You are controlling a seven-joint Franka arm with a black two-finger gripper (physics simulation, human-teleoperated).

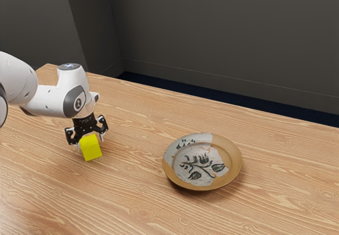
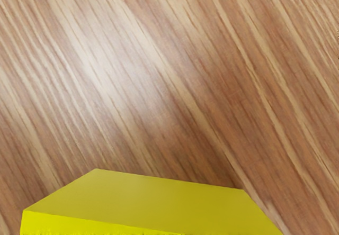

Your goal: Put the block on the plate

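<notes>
Early stage yet: claw (image 1: pixel 90 141) at block (image 1: pixel 91 149), plate (image 1: pixel 233 166) well apart, toward exterior view's right. Reaching block looks done; carry, lowering and release left for us. Plate lies on bench (image 1: pixel 132 198), no block on it, just dark painted flowers inside tan rim. Block right under hand, close up in wrist view. From these angles, we can't tell whether claw grips block or merely surrounds it, nor whether block touches bench. Firm grip wanted before carry.

Open way between block (image 1: pixel 90 147) and plate (image 1: pixel 225 153); rim (image 1: pixel 237 174) slightly raised.
</notes>
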